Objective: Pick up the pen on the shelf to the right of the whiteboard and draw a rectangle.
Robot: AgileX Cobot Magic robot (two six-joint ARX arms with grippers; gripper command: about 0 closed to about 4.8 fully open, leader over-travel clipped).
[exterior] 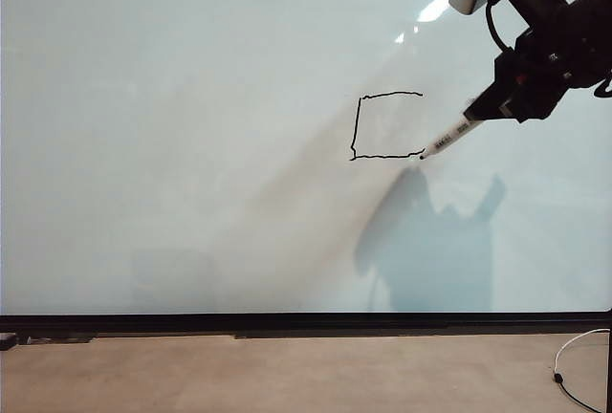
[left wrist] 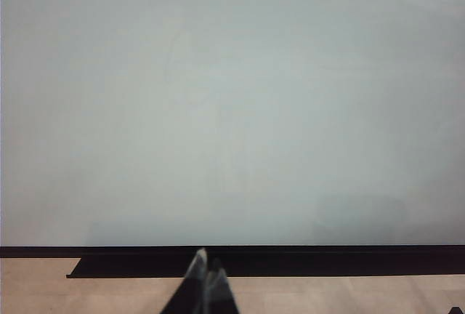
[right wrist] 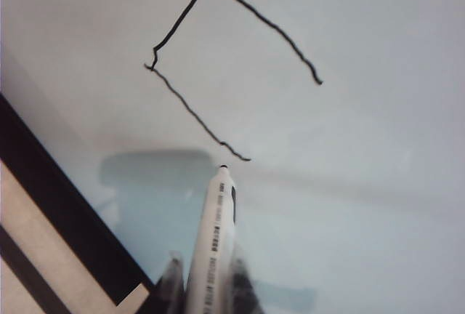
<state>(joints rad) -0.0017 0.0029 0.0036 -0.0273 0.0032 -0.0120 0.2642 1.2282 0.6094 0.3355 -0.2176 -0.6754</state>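
The whiteboard (exterior: 191,145) fills the exterior view. On it is a black outline of the rectangle (exterior: 356,126) with top, left and bottom sides drawn and the right side open. My right gripper (exterior: 481,110) is shut on the pen (exterior: 449,136), a white marker whose black tip sits at the right end of the bottom line. In the right wrist view the pen (right wrist: 216,227) stands between the fingers of the right gripper (right wrist: 207,274), its tip just short of the outline (right wrist: 190,110). My left gripper (left wrist: 207,267) is shut and empty, low before the board (left wrist: 232,96). The shelf is out of view.
A thin black edge (exterior: 287,322) runs along the board's bottom, with a beige surface (exterior: 287,375) below it. A white cable (exterior: 574,356) lies at the lower right. The right arm's shadow (exterior: 430,241) falls on the board under the outline.
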